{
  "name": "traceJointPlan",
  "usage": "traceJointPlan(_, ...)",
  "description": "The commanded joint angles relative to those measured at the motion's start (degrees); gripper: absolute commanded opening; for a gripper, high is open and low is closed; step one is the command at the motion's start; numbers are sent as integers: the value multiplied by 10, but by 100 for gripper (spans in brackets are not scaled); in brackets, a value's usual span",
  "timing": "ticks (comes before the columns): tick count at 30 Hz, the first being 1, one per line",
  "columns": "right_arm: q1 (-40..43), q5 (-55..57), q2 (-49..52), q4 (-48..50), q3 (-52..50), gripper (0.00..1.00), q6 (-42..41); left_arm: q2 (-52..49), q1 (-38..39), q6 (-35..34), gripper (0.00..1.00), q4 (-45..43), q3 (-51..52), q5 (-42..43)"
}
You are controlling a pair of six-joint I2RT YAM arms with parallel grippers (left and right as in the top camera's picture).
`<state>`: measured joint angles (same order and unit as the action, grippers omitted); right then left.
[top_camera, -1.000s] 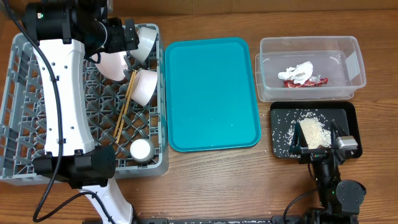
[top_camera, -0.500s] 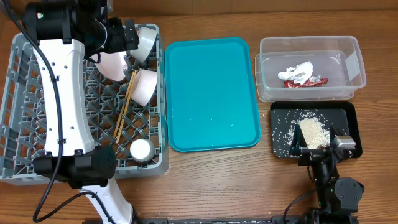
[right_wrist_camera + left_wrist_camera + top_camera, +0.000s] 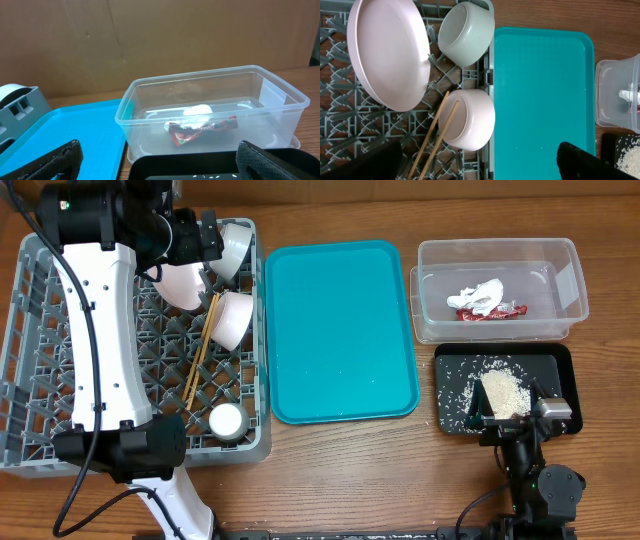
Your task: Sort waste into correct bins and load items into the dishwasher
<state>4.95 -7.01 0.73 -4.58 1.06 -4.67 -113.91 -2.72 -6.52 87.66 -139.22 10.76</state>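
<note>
In the grey dishwasher rack (image 3: pixel 40 380) a pale plate (image 3: pixel 178 282) leans beside two white bowls (image 3: pixel 238 242) (image 3: pixel 232 320), with the chopsticks (image 3: pixel 198 362) lying on the grid. My left gripper (image 3: pixel 207 248) hovers open over them; the left wrist view shows plate (image 3: pixel 387 52), bowls (image 3: pixel 467 32) (image 3: pixel 470 120) and chopsticks (image 3: pixel 436 137) between spread fingers (image 3: pixel 362 160). The clear bin (image 3: pixel 495 275) holds the napkin (image 3: pixel 478 294) and wrapper (image 3: pixel 492 311). Rice scraps (image 3: pixel 503 392) lie in the black bin (image 3: pixel 560 360). My right gripper (image 3: pixel 510 418) stands open and empty at that bin's near edge, facing the clear bin (image 3: pixel 150 105).
A teal serving tray (image 3: pixel 340 330) lies between the rack and the bins. A small white cup (image 3: pixel 226 420) stands in the rack's front right corner. Bare wooden table runs along the front. A brown cardboard wall (image 3: pixel 150 40) stands behind the clear bin.
</note>
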Motion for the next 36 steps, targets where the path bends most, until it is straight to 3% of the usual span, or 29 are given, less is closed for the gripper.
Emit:
traceJointPlan(1, 2, 9, -6, 3, -6, 100, 2, 3, 2, -8, 100, -4, -4, 2)
traceJointPlan(7, 2, 9, -6, 3, -6, 99, 2, 27, -3, -12, 100, -37, -4, -13)
traceJointPlan(14, 2, 9, -6, 3, -6, 100, 2, 151, 13, -12, 100, -247, 108, -23)
traceJointPlan(25, 2, 9, -6, 3, -6, 100, 2, 451, -19, 57, 100, -518, 544, -54)
traceJointPlan(36, 2, 9, -6, 3, -6, 100, 2, 768, -39, 94, 100, -890, 1055, -52)
